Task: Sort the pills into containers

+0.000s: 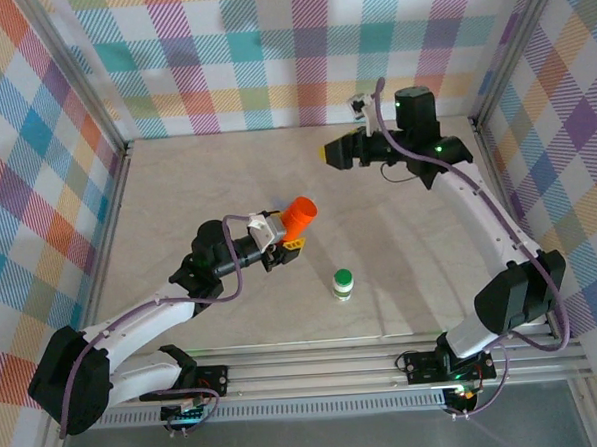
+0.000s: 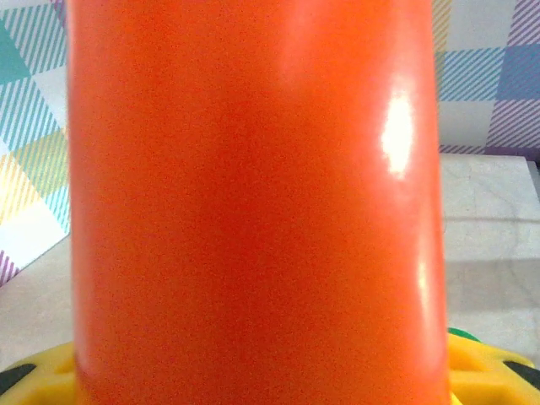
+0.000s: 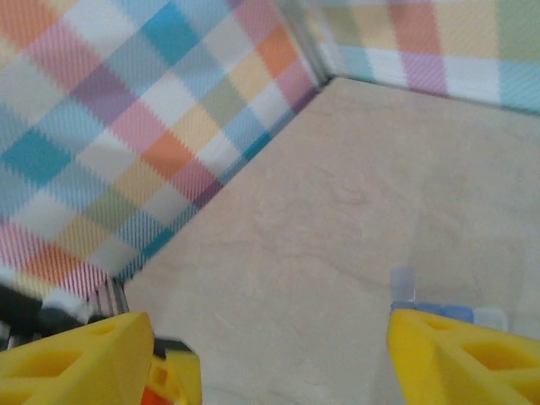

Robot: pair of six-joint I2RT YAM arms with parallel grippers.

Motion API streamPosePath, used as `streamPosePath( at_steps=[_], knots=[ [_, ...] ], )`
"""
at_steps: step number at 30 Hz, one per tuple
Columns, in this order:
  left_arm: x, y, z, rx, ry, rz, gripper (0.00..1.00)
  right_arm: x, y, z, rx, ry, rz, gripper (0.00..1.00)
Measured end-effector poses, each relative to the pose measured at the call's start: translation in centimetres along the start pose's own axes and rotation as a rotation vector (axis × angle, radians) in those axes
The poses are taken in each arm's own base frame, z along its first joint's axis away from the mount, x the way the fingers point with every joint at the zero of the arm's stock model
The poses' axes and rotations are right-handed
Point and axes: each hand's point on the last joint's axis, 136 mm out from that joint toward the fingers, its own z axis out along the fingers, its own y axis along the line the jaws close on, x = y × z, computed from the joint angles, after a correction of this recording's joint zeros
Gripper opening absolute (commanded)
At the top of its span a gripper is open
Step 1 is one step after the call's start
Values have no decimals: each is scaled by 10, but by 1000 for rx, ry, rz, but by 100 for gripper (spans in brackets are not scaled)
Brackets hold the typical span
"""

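Observation:
An orange container is held tilted above the table's middle, with my left gripper shut on its lower part. In the left wrist view its orange wall is pressed close to the lens, and yellow fingertips show at the bottom corners. A small white container with a green cap stands upright on the table to the right of that gripper. My right gripper hovers at the far back, open, with bare table between its yellow fingers. A small pale blue bit sits by its right finger; I cannot tell what it is. The pills are out of view.
The marbled tabletop is enclosed by checked walls at the left, the back and the right. A metal rail runs along the near edge by the arm bases.

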Motion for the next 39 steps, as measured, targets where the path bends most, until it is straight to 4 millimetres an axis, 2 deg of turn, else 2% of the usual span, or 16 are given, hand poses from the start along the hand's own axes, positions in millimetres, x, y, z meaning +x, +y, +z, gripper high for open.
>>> streamPosePath(
  at_steps=[4, 7, 12, 17, 19, 21, 25, 34, 39],
  knots=[
    [2, -2, 0, 19, 1, -4, 0, 27, 36, -4, -166, 46, -294, 75],
    [4, -4, 1, 34, 5, -8, 0, 39, 58, -7, -291, 42, -459, 76],
    [0, -4, 3, 42, 0, -6, 0, 57, 76, -5, -387, 43, -650, 79],
    [-5, -5, 3, 58, -13, -1, 0, 75, 90, 9, -436, 108, -770, 78],
    [-5, -6, 3, 63, -14, -1, 0, 80, 92, 16, -451, 137, -794, 75],
    [-5, -6, 3, 66, -14, -1, 0, 84, 92, 20, -461, 159, -809, 69],
    [-5, -5, 3, 61, -12, -2, 0, 86, 93, 20, -480, 197, -815, 57],
    [-11, -7, 3, 81, -27, 18, 0, 83, 100, 12, -525, 276, -782, 57],
    [-7, -8, 3, 86, -11, 4, 0, 86, 102, 12, -547, 332, -753, 39]
  ],
)
